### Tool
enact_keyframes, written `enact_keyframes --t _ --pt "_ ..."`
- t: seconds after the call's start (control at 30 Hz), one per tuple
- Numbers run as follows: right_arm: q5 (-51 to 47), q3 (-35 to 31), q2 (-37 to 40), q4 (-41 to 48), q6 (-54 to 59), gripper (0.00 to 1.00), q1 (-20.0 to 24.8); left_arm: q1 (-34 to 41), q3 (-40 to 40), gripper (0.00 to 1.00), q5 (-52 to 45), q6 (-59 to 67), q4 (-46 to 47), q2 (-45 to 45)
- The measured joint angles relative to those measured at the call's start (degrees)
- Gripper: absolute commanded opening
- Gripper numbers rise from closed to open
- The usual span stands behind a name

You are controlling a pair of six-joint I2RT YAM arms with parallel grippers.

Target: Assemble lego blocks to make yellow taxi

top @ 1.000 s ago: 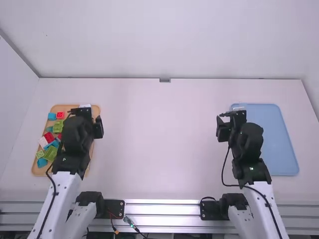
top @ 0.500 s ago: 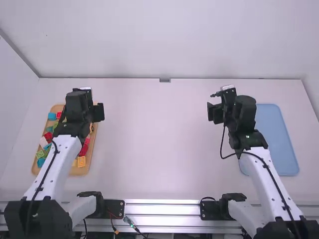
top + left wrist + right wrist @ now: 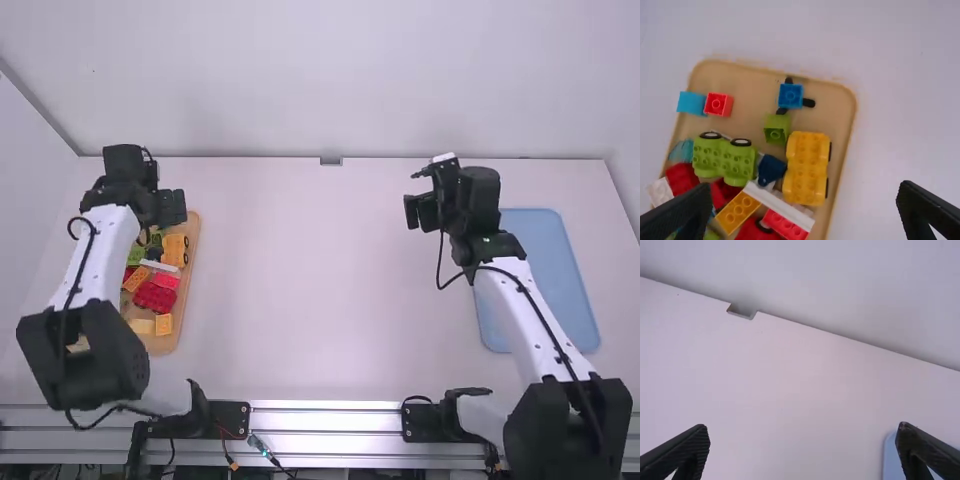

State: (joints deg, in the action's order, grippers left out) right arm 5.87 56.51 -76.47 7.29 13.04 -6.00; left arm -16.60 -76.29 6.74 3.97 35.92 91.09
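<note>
My left gripper (image 3: 172,207) is held above the far part of the wooden tray (image 3: 187,290). In its wrist view the left gripper (image 3: 807,210) is open, fingers wide apart, with nothing between them but the view of the tray below. That tray holds a yellow wheeled base (image 3: 806,168), a green wheeled base (image 3: 722,159), an orange brick (image 3: 738,212), red bricks (image 3: 718,104) and blue bricks (image 3: 791,95). Over the table, left of the blue tray (image 3: 545,270), hangs my right gripper (image 3: 420,210). The right gripper (image 3: 802,450) stands open and empty in its wrist view.
A long white piece (image 3: 778,204) lies among the tray's bricks, near a dark blue piece (image 3: 771,169). The table (image 3: 310,280) stretches between the two trays, with a wall (image 3: 340,80) behind it and a metal rail (image 3: 325,420) along its near side.
The left arm has reached farther away and a little left, uncovering bricks on the tray's right side. My right gripper has moved away from the camera and a little left, off the blue tray's edge.
</note>
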Motion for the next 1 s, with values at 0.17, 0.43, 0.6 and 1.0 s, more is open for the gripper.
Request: enact_keyframes --t 0.17,0.43,0.6,1.0 --pt "-0.02 0.61 -0.79 0.66 0.44 0.99 0.0 -2.97 -9.18 0.94 -1.66 3.67 9.77 11.1" --pt "0.0 0.85 -0.79 0.66 0.44 0.99 -0.04 -2.95 -11.08 0.77 -2.29 6.75 12.5 20.44" --pt "0.2 0.85 -0.79 0.63 0.59 0.99 -0.07 -2.95 -9.79 0.72 -2.49 5.97 11.91 21.94" --pt "0.2 0.85 -0.79 0.61 0.59 0.99 -0.11 -2.95 -2.1 0.7 -4.15 4.83 6.16 21.94"
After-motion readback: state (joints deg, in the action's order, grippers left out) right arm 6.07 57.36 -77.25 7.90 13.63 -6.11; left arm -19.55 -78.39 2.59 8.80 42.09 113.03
